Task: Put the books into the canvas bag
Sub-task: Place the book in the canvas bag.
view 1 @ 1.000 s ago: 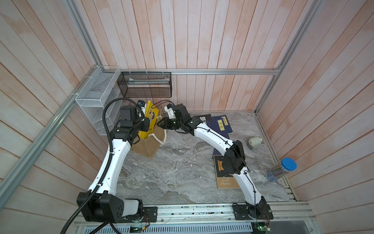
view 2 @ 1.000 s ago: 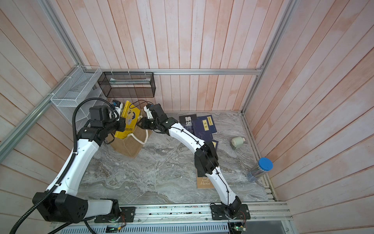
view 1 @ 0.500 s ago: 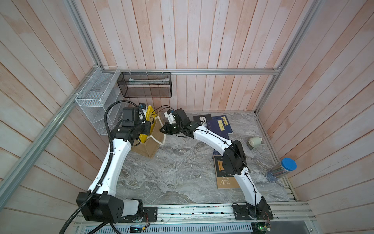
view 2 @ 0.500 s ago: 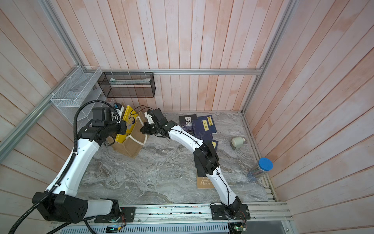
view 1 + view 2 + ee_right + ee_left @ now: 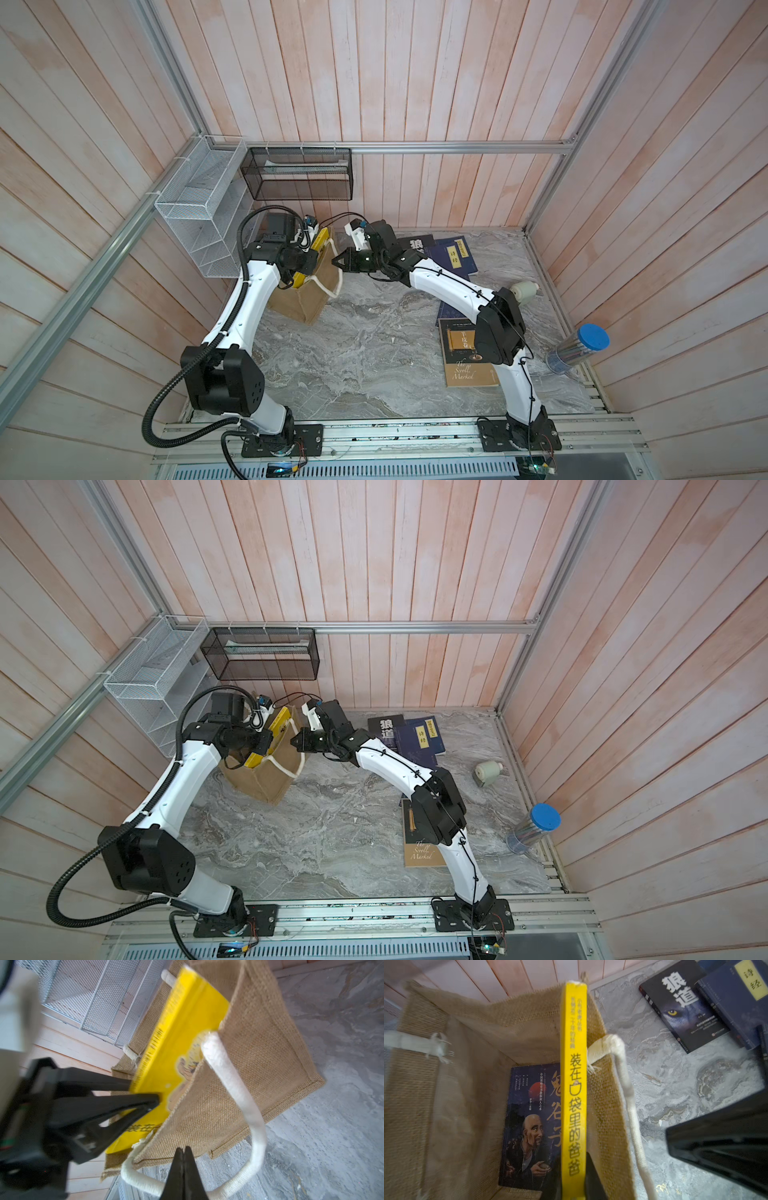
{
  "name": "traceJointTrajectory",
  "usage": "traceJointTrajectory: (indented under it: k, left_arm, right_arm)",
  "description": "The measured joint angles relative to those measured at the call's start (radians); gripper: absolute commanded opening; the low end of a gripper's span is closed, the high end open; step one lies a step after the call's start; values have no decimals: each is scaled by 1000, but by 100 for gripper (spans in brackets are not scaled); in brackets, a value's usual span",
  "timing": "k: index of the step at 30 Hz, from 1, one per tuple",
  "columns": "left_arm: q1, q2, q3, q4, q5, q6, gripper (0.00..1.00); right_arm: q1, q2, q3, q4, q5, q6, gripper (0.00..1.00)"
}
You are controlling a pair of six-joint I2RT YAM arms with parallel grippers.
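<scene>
The tan canvas bag (image 5: 305,297) (image 5: 270,777) stands at the back left with its white rope handle (image 5: 239,1095) hanging outside. My left gripper (image 5: 573,1184) is shut on a yellow book (image 5: 573,1084) (image 5: 182,1043) that stands spine-up, partly inside the bag against its wall. A dark book with an old man's portrait (image 5: 529,1126) lies on the bag's floor. My right gripper (image 5: 184,1150) (image 5: 334,262) is shut and empty, just outside the bag's side wall. A black book (image 5: 415,243), navy books (image 5: 453,257) and a brown-and-black book (image 5: 465,357) lie on the table.
A white mesh basket (image 5: 199,216) and a black mesh basket (image 5: 299,174) hang on the walls behind the bag. A small white roll (image 5: 523,289) and a clear tube with a blue lid (image 5: 577,349) sit near the right edge.
The left gripper has lowered the yellow book deeper into the bag. The right gripper has drawn back from the book's top edge to the bag's side and has shut.
</scene>
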Motion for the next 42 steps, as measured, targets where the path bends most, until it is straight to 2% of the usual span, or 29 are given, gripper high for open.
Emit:
traceJointTrajectory:
  k: [10, 18, 23, 28, 32, 37, 42]
  left_arm:
    - [40, 98, 14, 39, 21, 109, 0]
    - [47, 192, 67, 76, -60, 137, 44]
    - [48, 216, 78, 89, -158, 118, 54]
    - [50, 215, 114, 113, -250, 103, 58]
    - [50, 188, 119, 134, -278, 92, 58]
    - [50, 106, 119, 150, -261, 52, 58]
    - [48, 6, 113, 152, -183, -36, 58]
  right_arm:
    - [-45, -3, -9, 0, 0, -26, 2]
    - [-62, -3, -8, -3, 0, -42, 3]
    - [-65, -3, -6, -11, 0, -57, 4]
    - [-69, -3, -6, -29, 1, -71, 4]
    - [-71, -3, -7, -29, 5, -79, 5]
    - [-73, -28, -53, -31, 18, -87, 8]
    - [-78, -107, -155, -30, 35, -102, 12]
